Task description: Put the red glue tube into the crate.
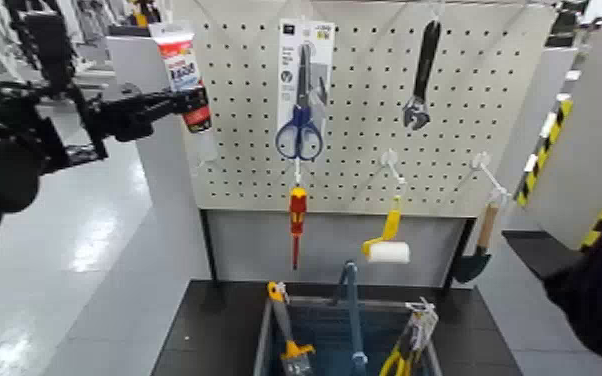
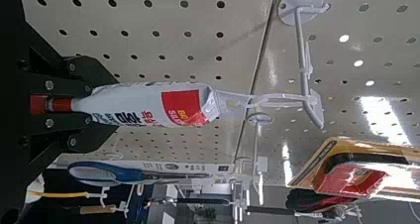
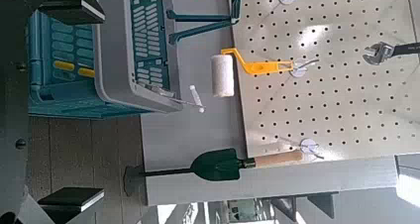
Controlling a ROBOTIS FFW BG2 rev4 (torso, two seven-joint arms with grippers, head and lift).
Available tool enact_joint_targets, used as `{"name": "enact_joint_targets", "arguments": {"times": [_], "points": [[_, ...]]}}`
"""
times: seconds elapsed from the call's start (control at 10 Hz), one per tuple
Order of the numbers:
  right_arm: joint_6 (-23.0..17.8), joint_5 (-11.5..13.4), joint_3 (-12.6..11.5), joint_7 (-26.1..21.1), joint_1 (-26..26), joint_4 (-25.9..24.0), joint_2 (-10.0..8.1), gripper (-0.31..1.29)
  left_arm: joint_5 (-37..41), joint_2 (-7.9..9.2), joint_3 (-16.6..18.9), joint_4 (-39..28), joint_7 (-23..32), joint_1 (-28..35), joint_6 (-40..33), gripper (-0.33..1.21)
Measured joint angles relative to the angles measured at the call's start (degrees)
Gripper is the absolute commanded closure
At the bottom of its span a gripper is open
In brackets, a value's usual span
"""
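Head view: my left gripper (image 1: 195,101) is closed on the red glue tube (image 1: 179,68), at the board's far left; the crate (image 1: 265,338) sits near, centre. Left wrist view: its tab reaches the hook (image 2: 314,109), so I'd ease it along and off the prong, untwisted, before lowering. Right wrist view: my right gripper (image 3: 77,102) waits wide, empty.

Scissors (image 1: 303,125) hang left of the pegboard (image 1: 365,110)'s middle, with a screwdriver (image 1: 297,220) below them. A wrench (image 1: 419,85) hangs toward its upper right corner, a roller (image 1: 390,245) near its lower edge and a trowel (image 1: 478,245) by its lower right corner. The crate (image 1: 353,320) sits before the board, pliers (image 1: 405,350) inside at its right edge.
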Motion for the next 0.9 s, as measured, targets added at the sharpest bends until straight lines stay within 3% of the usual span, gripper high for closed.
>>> {"name": "enact_joint_targets", "arguments": {"times": [0.4, 0.9], "points": [[0.0, -0.1, 0.1, 0.0, 0.0, 0.1, 0.00, 0.08, 1.7, -0.02, 0.0, -2.1, 0.6, -0.4, 0.0, 1.18], [0.0, -0.2, 0.2, 0.0, 0.1, 0.0, 0.00, 0.08, 9.9, -1.20, -3.6, -13.5, 4.6, -0.7, 3.5, 1.18]]}}
